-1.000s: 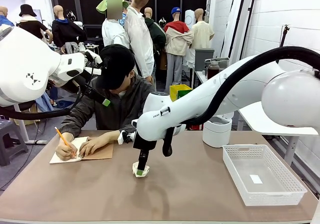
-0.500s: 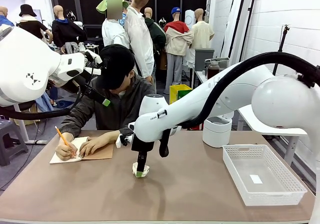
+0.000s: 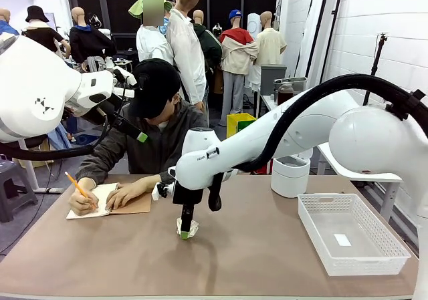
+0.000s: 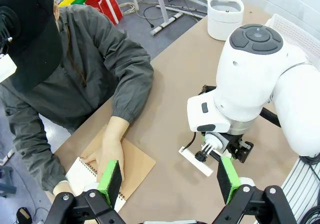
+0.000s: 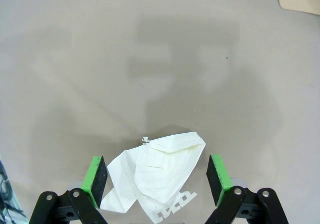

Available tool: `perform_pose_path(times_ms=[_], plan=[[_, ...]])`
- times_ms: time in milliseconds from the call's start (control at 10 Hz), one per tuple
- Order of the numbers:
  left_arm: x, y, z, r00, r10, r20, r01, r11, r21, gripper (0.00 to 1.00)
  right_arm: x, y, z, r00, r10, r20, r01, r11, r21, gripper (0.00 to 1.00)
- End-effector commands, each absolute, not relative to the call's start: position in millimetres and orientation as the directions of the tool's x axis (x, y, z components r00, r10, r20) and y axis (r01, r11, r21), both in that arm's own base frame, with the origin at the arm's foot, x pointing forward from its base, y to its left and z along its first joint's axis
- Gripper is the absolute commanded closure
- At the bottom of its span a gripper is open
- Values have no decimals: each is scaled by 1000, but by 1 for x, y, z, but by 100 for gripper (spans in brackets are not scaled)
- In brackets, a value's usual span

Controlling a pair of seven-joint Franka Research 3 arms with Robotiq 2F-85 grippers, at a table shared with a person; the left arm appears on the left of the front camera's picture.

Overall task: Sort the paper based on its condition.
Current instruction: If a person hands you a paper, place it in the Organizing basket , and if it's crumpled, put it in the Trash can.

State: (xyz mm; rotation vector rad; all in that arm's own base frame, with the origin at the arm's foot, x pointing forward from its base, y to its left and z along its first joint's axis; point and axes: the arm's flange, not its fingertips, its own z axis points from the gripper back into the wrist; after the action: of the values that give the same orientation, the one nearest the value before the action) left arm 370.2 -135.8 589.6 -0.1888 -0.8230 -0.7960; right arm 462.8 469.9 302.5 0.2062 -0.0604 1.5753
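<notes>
Right pincer (image 5: 157, 176): open wide, pads on either side of the crumpled paper (image 5: 160, 159), gripping nothing.
Paper: lying mid-tabletop (image 3: 254, 260), apart from the person's notebook (image 3: 100, 198).
Left pincer (image 4: 169, 178): open and empty, held high.
Slip risk: I judge the wad light and springy; a shallow close may pinch one flap and drop it.
Scrape risk: if I go too low, my pads drag the tabletop.
Sorting risk: I could choose wrongly between basket (image 3: 321, 201) and bin (image 3: 290, 176).
</notes>
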Motion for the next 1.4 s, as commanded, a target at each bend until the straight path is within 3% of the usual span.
perform_pose_path(times_ms=[0, 200, 500, 600, 700, 1300], plan=[[370, -135, 590, 427, -551, 718, 689, 712, 137, 0, 467, 478, 302, 5, 992, 124, -996, -6, 94, 0], [370, -135, 590, 427, -551, 718, 689, 712, 137, 0, 470, 480, 300, 11, 993, 120, -993, -3, 115, 33], [370, -135, 590, 427, -551, 718, 689, 712, 137, 0, 472, 481, 295, 10, 995, 102, -991, -4, 130, 33], [370, -135, 590, 427, -551, 718, 689, 712, 137, 0, 472, 481, 295, 12, 994, 108, -990, -3, 140, 44], [370, -135, 590, 427, -551, 718, 689, 712, 137, 0, 473, 481, 297, 12, 993, 114, -991, -3, 131, 64], [370, -135, 590, 427, -551, 718, 689, 712, 137, 0, 474, 471, 309, 28, 993, 117, -991, 12, 134, 64]])
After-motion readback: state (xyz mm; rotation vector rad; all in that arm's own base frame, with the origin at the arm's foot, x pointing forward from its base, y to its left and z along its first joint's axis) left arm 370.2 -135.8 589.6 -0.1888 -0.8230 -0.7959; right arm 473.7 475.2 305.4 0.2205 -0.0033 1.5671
